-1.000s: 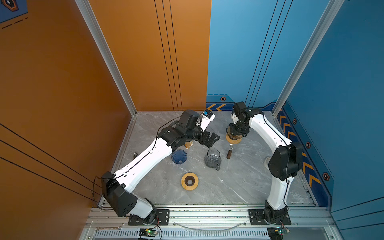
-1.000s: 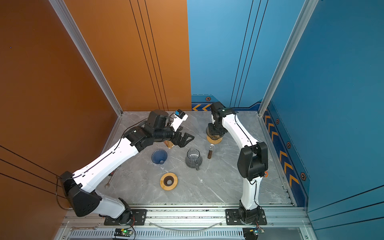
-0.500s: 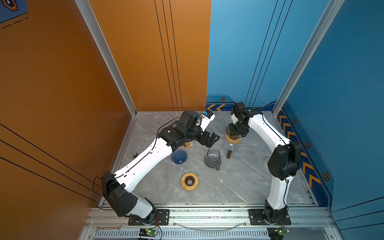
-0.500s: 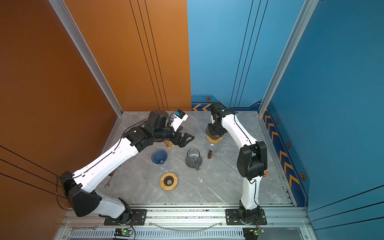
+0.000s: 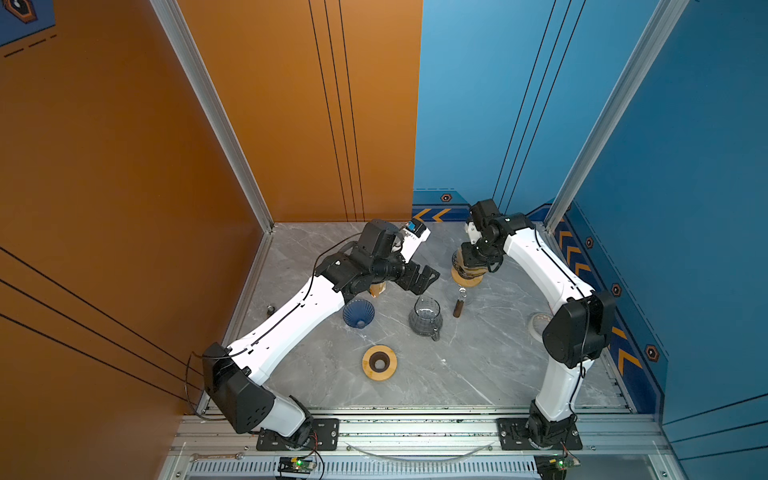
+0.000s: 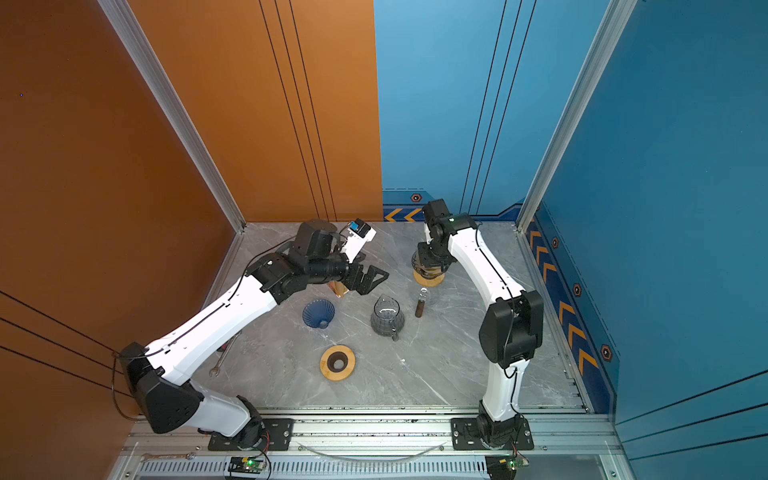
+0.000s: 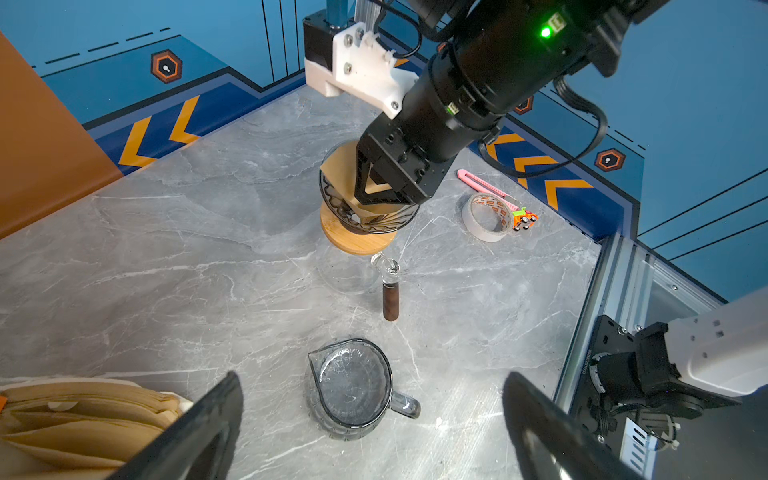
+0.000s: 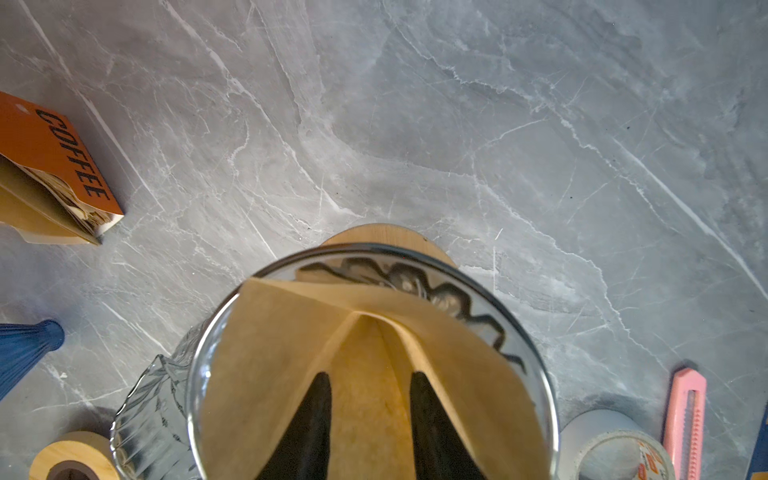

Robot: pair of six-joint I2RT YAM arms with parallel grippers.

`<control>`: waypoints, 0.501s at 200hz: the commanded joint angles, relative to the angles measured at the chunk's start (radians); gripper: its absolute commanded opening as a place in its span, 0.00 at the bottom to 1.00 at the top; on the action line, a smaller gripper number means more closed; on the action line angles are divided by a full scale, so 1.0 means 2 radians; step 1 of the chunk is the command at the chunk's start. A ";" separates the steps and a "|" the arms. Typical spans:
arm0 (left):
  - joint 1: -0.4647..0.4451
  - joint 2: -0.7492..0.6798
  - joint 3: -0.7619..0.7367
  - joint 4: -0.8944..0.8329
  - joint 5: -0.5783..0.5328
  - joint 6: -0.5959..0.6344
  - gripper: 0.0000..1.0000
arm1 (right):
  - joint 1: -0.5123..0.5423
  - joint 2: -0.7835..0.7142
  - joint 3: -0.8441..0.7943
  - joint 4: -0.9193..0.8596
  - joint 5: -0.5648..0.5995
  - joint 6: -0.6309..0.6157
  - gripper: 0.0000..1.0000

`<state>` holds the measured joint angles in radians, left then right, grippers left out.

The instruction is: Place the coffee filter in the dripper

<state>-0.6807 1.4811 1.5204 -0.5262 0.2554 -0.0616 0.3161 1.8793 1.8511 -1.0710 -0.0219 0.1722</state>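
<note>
**Filter down in the dripper, right arm edging up**

Over the last second only the right arm has really shifted, rising a little. The right gripper stays sunk inside the brown coffee filter, which sits opened out in the glass dripper. The dripper stands on its wooden ring near the far edge of the surface, toward the far right corner. The fingers stand a little apart, and I can't tell whether they pinch the paper or only press it. The left gripper hangs spread wide and empty, well apart. To my eye the placing is all but done, with only letting go and lifting clear left.
</note>
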 commanded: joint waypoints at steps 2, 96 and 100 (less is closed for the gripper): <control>0.000 -0.010 -0.002 0.007 0.009 -0.004 0.98 | 0.002 -0.018 0.011 -0.008 0.003 -0.004 0.28; -0.002 -0.010 -0.002 0.007 0.009 -0.005 0.98 | 0.002 -0.011 0.003 -0.020 0.015 -0.010 0.09; -0.002 -0.010 -0.002 0.007 0.009 -0.005 0.98 | 0.002 -0.010 0.002 -0.020 0.015 -0.010 0.08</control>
<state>-0.6811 1.4811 1.5204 -0.5262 0.2554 -0.0616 0.3161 1.8671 1.8565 -1.0763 -0.0204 0.1638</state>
